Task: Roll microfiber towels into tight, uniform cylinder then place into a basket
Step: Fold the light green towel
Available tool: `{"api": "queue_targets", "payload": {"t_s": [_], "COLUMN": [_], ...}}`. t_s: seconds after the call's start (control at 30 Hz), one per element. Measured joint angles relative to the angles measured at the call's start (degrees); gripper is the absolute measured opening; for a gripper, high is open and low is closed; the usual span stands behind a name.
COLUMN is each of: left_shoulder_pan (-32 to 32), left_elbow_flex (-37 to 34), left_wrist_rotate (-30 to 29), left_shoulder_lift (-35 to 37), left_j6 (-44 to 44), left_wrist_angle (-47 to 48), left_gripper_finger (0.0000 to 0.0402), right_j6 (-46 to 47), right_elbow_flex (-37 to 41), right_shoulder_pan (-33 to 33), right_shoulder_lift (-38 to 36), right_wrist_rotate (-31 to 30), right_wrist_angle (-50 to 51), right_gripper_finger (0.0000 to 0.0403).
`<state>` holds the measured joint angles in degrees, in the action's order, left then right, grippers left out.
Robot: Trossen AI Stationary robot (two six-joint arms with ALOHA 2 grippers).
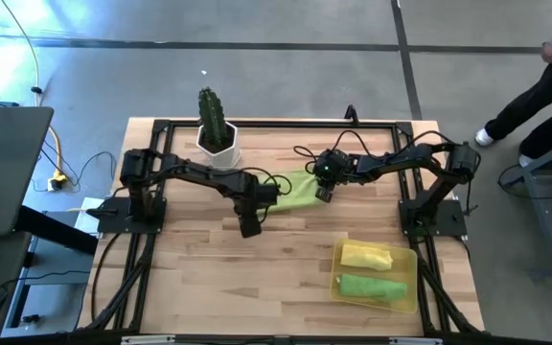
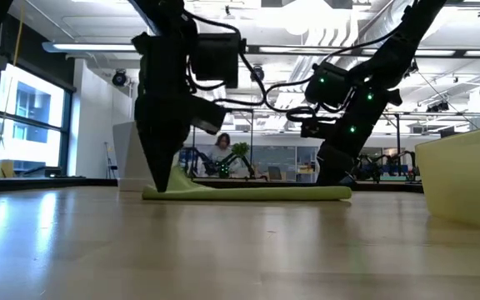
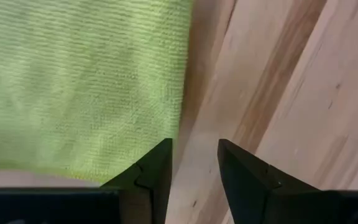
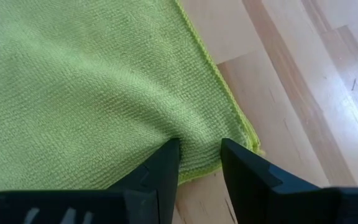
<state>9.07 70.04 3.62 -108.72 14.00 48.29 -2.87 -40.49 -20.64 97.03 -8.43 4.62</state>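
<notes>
A lime green towel (image 1: 295, 188) lies flat on the table between my two grippers; it also shows in the low view (image 2: 257, 193). My left gripper (image 3: 194, 155) is slightly open, pointing down at the towel's left edge (image 3: 182, 93), one finger at the cloth and the other over bare wood. My right gripper (image 4: 199, 152) is slightly open, pointing down on the towel near its corner (image 4: 250, 140). The translucent yellow basket (image 1: 410, 278) at the near right holds a rolled yellow towel (image 1: 365, 256) and a rolled green towel (image 1: 372, 287). My left gripper has one fingertip (image 3: 160, 162) right at the towel's edge, pointing down; I cannot tell whether it touches the cloth. My right gripper stands with both fingertips (image 4: 166, 158) on the towel just inside its corner, from above. The cloth (image 4: 197, 146) shows between the fingers and puckers beside one of them. The towel lies on the table.
A cactus in a white hexagonal pot (image 1: 217, 134) stands at the far left of the table. The basket's wall (image 2: 465, 179) rises at the right in the low view. Bare wood lies at the near left. A person's legs (image 1: 535, 96) show beyond the table's far right.
</notes>
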Motion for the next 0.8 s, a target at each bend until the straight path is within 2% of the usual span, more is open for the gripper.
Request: {"api": "queue_targets", "payload": {"t_s": [0.17, 0.4, 0.57, 0.8], "left_shoulder_pan": [-0.67, 0.39, 2.54, 2.03], "left_elbow_flex": [2.12, 0.85, -2.06, -6.14], "left_wrist_rotate": [-8.83, -26.11, -25.57, -17.31], "left_shoulder_lift": [0.96, 0.84, 0.83, 1.15], "left_j6": [-0.25, -2.01, 3.24, 7.05], "left_wrist_angle": [-0.55, -6.31, -6.05, -6.56], "left_gripper_finger": [0.0117, 0.0117, 0.0117, 0.0117], "right_j6": [0.01, 0.44, 0.44, 0.35], "right_elbow_flex": [0.01, 0.00, 0.02, 0.07], "right_shoulder_pan": [-0.02, 0.02, 0.02, 0.02], "right_shoulder_lift": [0.02, 0.04, 0.04, 0.04], "right_wrist_rotate": [0.50, 0.53, 0.55, 0.57], "right_wrist_angle": [-0.06, -0.09, -0.09, -0.18], "right_gripper_finger": [0.0116, 0.0116, 0.0116, 0.0116]}}
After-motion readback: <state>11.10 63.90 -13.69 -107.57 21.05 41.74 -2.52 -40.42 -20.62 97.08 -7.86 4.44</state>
